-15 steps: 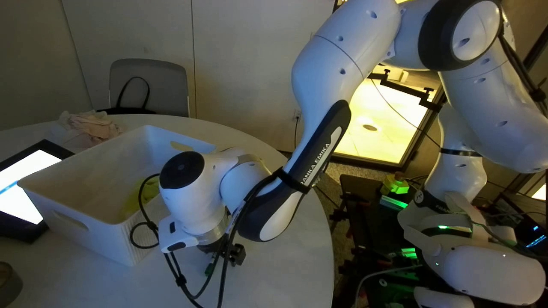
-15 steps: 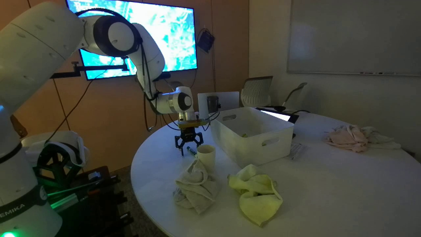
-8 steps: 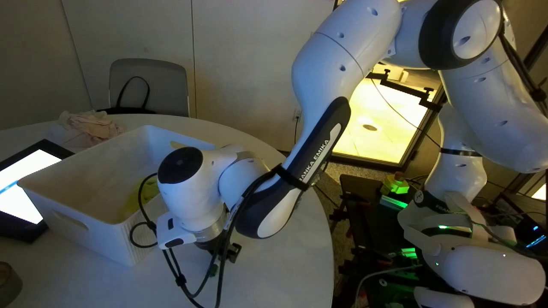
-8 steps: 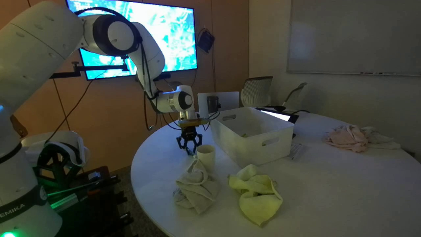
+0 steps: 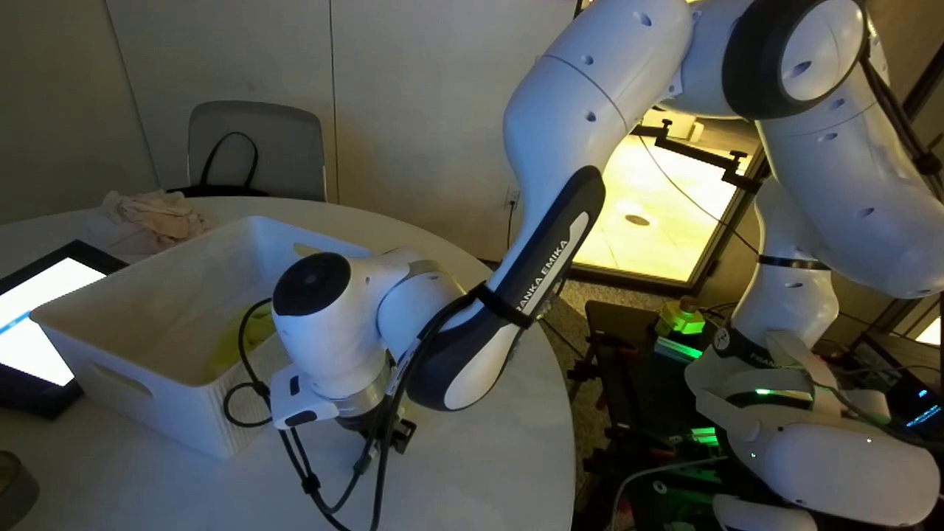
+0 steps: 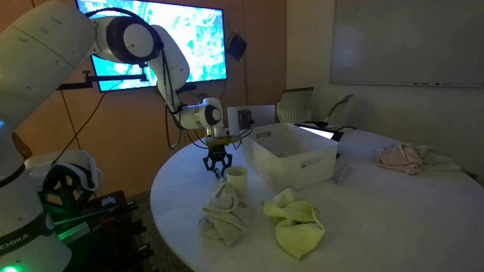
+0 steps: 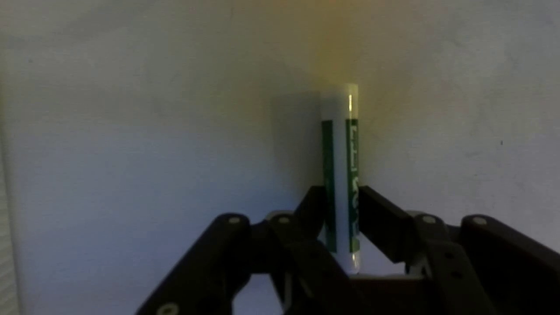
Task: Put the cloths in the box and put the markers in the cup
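The pincer [image 7: 342,199], spread wider a second ago, now has its fingertips [image 7: 311,208] drawn in against both sides of the green-and-white marker [image 7: 341,162].

Office meeting room: whiteboard [image 6: 408,41], wall screen [image 6: 202,39]

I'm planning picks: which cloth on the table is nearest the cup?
The grey cloth, bunched close by the cup in an exterior view; the yellow cloth lies farther off, the pink cloth and white cloth farthest.

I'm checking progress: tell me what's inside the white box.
A yellow-green item, likely a cloth, shows inside the white box. The robot's wrist and the box's walls cover part of the interior; more could be hidden there.
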Robot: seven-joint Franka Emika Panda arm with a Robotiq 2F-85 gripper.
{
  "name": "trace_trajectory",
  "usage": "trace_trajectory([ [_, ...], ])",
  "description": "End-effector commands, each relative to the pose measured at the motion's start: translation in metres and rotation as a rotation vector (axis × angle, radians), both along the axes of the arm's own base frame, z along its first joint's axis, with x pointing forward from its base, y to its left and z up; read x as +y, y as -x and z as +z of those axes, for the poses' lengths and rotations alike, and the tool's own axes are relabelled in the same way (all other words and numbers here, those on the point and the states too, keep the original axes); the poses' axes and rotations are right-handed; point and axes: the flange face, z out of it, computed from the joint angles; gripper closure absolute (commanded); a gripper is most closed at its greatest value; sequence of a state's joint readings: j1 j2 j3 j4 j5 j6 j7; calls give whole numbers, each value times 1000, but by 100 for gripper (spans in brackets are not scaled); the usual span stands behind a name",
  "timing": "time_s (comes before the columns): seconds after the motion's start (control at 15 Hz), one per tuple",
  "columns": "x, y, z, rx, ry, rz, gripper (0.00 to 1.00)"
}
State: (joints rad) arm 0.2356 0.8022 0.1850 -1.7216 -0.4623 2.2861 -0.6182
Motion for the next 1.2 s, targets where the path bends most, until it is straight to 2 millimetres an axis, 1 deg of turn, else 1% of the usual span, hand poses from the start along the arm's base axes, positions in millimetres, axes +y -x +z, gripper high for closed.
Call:
trace_trajectory([
  [0.0, 2, 14, 25, -31, -24, 3, 92],
  [0.07, 3, 19, 30, -41, -32, 9, 92],
  [0.27, 4, 37, 55, -82, -56, 28, 92],
  [0.4, 1, 49, 74, -121, -68, 25, 92],
  [0.6, -9, 62, 102, -203, -105, -37, 92],
  [0.73, -19, 69, 117, -261, -144, -94, 92],
  [0.87, -33, 73, 128, -311, -181, -151, 92],
  [1.0, -50, 76, 136, -356, -215, -225, 92],
  [1.13, -68, 77, 140, -400, -243, -309, 92],
])
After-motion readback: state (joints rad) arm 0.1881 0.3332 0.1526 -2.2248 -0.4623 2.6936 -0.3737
